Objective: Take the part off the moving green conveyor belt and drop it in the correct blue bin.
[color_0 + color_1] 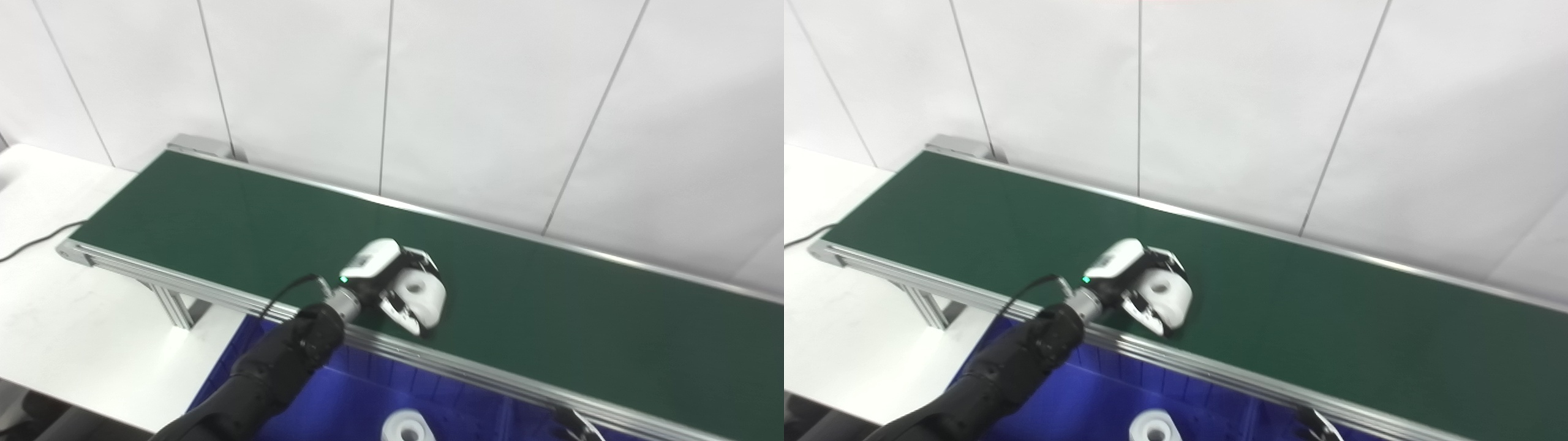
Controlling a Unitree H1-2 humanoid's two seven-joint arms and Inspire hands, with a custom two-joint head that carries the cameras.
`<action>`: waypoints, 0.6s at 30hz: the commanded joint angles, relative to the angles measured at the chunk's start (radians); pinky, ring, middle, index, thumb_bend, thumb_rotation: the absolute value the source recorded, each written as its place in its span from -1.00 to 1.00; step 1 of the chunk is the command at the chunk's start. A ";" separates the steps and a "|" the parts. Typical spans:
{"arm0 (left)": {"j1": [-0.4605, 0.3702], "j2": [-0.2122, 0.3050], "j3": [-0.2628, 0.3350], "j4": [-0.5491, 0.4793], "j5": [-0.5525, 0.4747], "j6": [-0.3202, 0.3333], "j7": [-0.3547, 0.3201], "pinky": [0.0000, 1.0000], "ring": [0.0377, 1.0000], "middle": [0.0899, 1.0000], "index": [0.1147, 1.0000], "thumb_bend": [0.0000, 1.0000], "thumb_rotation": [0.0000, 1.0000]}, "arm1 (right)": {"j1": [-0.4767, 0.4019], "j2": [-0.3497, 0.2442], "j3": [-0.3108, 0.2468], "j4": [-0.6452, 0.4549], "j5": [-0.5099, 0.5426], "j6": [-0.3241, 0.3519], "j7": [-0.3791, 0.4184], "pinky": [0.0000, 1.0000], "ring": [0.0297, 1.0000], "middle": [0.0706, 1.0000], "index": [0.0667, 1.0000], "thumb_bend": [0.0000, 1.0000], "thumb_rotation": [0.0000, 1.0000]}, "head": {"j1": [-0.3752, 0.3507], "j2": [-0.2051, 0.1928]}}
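- Left hand (401, 288) wrapped round white part (424, 293), over the green belt (551, 306) near its front rail.
- Part: stiff, light, probably smooth plastic; hold the outer wall.
- Right hand: barely visible, state unclear.

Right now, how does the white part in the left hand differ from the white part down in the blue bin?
The held part sits over the green belt, wrapped by the left hand; the bin part lies free in the blue bin, cut off by the frame edge. The held part's hole faces upward, like the bin part's. Both are white with a round hole.
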 commanded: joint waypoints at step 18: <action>0.368 -0.011 -0.031 -0.374 -0.024 -0.039 -0.094 -0.53 -0.22 -0.10 -0.15 0.00 -1.00 | 0.029 0.023 -0.013 -0.147 -0.058 0.006 -0.010 0.41 0.57 0.61 0.61 0.43 0.28 | -0.116 0.122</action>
